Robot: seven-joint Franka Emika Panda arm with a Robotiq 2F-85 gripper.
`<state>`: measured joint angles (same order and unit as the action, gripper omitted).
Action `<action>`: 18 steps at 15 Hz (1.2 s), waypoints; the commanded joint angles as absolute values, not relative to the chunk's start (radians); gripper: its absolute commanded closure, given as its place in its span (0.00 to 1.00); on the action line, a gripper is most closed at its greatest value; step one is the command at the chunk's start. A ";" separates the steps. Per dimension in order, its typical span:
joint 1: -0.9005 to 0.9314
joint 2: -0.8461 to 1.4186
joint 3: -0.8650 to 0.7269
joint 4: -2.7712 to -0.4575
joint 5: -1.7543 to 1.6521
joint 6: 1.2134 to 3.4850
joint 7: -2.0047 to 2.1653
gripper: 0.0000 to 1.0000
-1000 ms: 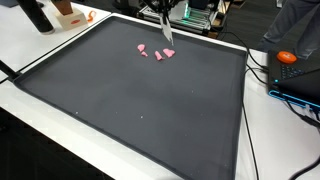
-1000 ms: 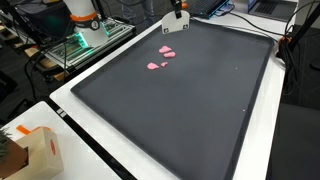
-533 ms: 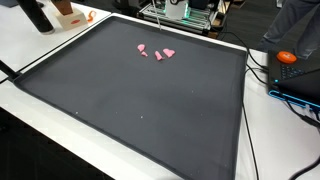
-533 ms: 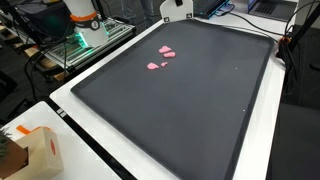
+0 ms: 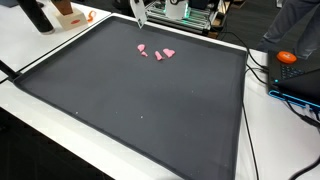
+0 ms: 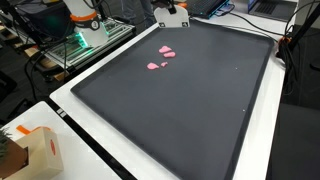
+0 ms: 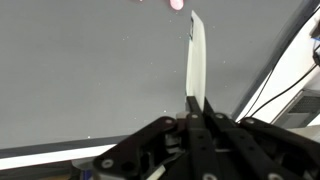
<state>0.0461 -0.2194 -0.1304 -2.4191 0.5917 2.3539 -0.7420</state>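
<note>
My gripper (image 7: 196, 104) is shut on a broad, flat white blade (image 7: 197, 55) that sticks out ahead of the fingers. In an exterior view the blade (image 5: 138, 12) hangs above the far edge of the black mat (image 5: 130, 100). The gripper (image 6: 170, 12) also shows at the top of an exterior view. Several small pink pieces (image 5: 158, 52) lie on the mat near its far edge, below and apart from the blade. They show in both exterior views (image 6: 160, 57). One pink piece (image 7: 177, 4) shows at the top edge of the wrist view.
The mat lies on a white table (image 6: 100, 150). A cardboard box (image 6: 35, 152) stands at one corner. Cables (image 5: 262, 70) and an orange object (image 5: 287, 58) lie beside the mat. Equipment with green lights (image 6: 85, 35) stands behind it.
My gripper with the white blade rose a little and shifted slightly, and still hangs above the mat's far edge. The pink pieces have not moved.
</note>
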 commanded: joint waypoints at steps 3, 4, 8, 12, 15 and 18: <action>-0.002 -0.174 -0.177 -2.406 0.639 2.324 -0.691 0.99; -0.011 -0.161 -0.182 -2.404 0.643 2.322 -0.686 0.99; -0.046 -0.097 -0.198 -2.395 0.667 2.307 -0.693 0.99; -0.086 -0.034 -0.200 -2.384 0.689 2.285 -0.706 0.99; -0.109 0.002 -0.191 -2.378 0.693 2.284 -0.706 0.99; -0.124 0.034 -0.184 -2.365 0.690 2.280 -0.702 0.99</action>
